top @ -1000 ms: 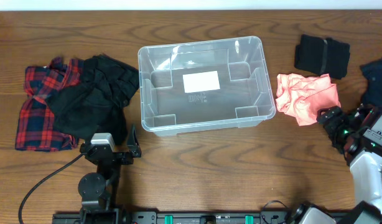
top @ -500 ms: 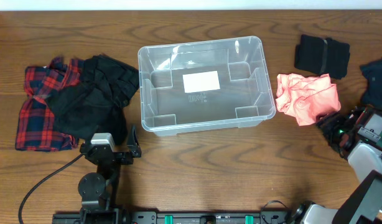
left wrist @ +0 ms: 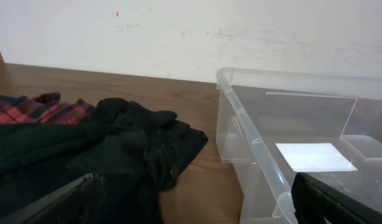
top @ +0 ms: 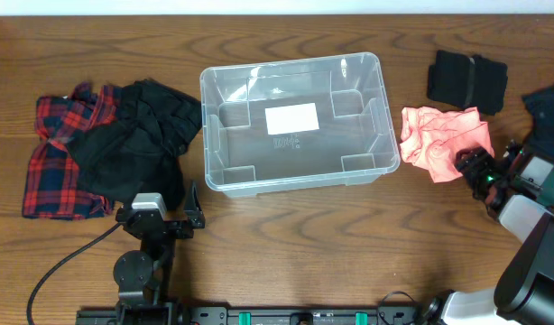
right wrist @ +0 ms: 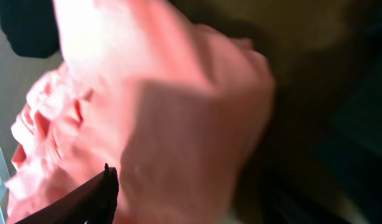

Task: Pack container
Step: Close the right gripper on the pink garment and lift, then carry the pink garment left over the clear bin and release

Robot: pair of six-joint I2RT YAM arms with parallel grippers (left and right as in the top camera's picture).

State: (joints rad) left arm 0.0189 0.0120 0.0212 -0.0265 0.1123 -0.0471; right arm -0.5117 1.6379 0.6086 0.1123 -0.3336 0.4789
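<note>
Container (top: 207, 135) sits upright mid-counter (top: 331, 244), open top. Nothing packed in it; we see only the white label (top: 291, 118) on its stepped base.

Left of it, a black garment (top: 133, 144) lies bunched over a red plaid shirt (top: 51, 171), its edge just beside the container's left wall. Right of it is a crumpled pink cloth (top: 439, 140), near the wall but apart from it. A folded black cloth (top: 466, 79) lies behind the pink one, and a dark navy cloth (top: 548, 113) is at the far right edge.

Left pincer (top: 160, 219) is released, jaws spread wide, holding nothing, near the front edge by the black garment.

Right pincer (top: 475, 170) is at the pink cloth's lower right corner. The wrist view is partly blocked by pink fabric, so we can't tell if it's clenched on it.
</note>
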